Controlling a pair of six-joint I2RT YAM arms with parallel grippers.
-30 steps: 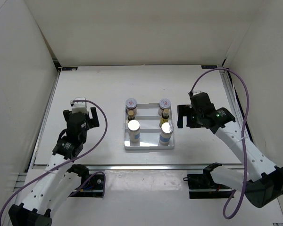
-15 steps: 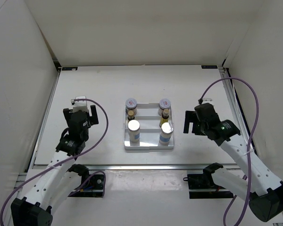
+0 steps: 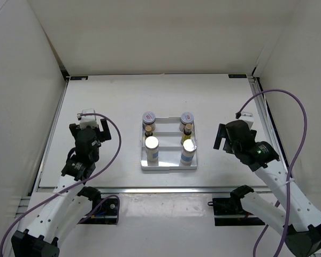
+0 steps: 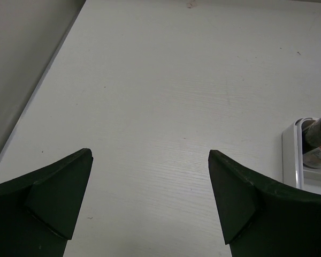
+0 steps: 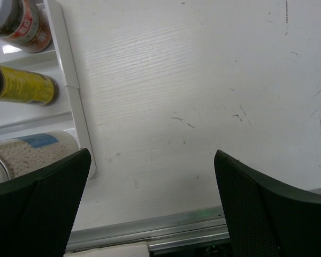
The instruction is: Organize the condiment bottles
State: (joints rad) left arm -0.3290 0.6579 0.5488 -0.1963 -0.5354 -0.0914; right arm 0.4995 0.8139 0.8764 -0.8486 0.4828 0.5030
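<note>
White table (image 3: 112, 101) with faint wood grain and small dark scuffs, plain white back wall (image 3: 160, 37), white left wall (image 3: 16, 107), white right wall (image 3: 305, 64), black fittings (image 3: 75, 78) at the far corners, silver rail (image 3: 160, 189) along the near edge, soft even light.

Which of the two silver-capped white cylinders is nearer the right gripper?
The cylinder in the near-right corner of the tray, on the side of the right gripper; the other cylinder stands in the near-left corner.

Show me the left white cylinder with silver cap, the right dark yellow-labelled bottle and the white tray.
Left white cylinder with silver cap (image 3: 151, 142), top view, its cap.
Right small dark yellow-labelled bottle (image 5: 27, 90), right wrist view, its label.
Shallow white rectangular tray (image 3: 168, 167), top view, near rim.
</note>
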